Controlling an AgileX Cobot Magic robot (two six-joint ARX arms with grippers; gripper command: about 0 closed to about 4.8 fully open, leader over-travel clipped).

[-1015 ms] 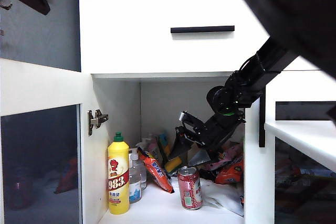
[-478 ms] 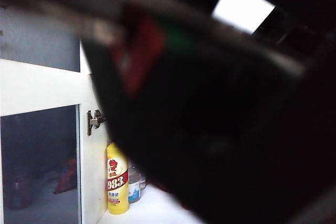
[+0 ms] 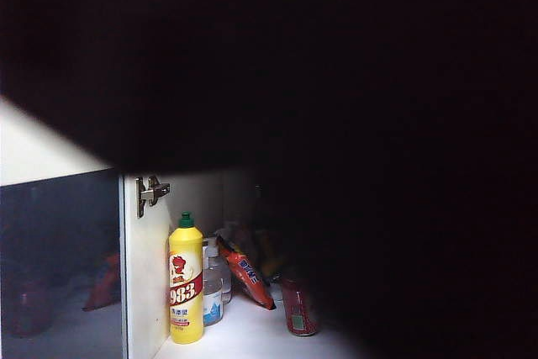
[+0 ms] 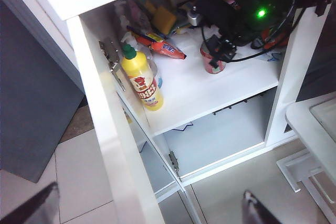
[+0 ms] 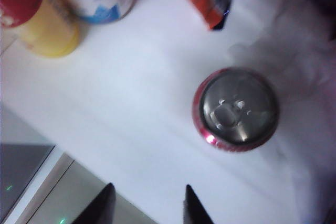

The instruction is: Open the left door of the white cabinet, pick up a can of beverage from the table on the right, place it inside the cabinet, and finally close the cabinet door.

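With the can (image 5: 235, 109) standing free on the shelf, the right gripper (image 5: 147, 203), half-open and empty, should withdraw straight; the left gripper (image 4: 147, 211) waits wide open.

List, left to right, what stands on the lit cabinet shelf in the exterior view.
Yellow bottle → clear bottle with blue label → red snack packet → can of beverage, upright in shadow. A dark arm close to the camera hides everything further right.
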